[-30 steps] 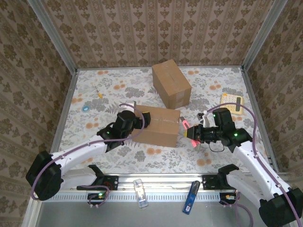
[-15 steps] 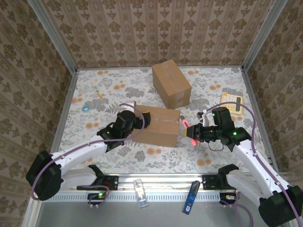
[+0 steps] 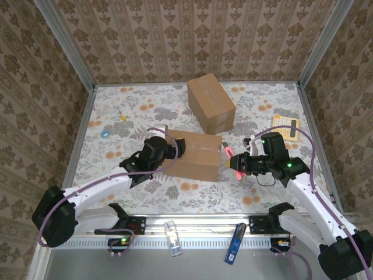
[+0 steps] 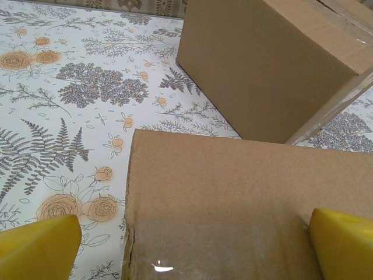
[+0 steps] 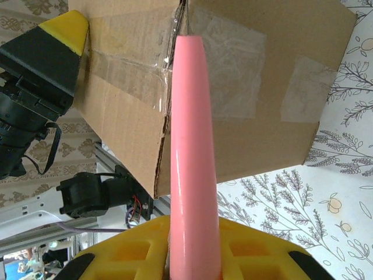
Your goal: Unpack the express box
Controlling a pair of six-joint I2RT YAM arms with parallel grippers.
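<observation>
Now the right gripper [image 3: 238, 167], clamped on the pink cutter [image 5: 192, 146], sits slightly nearer the taped box [image 3: 195, 156]. The left gripper [image 4: 189, 245] is unmoved, spread wide astride its left edge. A second box [image 3: 211, 103] stands behind.

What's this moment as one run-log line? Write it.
left claw: open, straddling near box end | right claw: shut on pink tool | tool tip: at box's taped end seam | flaps: closed

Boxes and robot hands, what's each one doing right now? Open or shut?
Near box: taped shut, lying flat.
Far box: taped shut, standing behind it.
Left hand: open, fingers either side of the near box's left edge.
Right hand: shut on the pink cutter.
Pink cutter: held, tip pointing at the near box's taped seam.
</observation>
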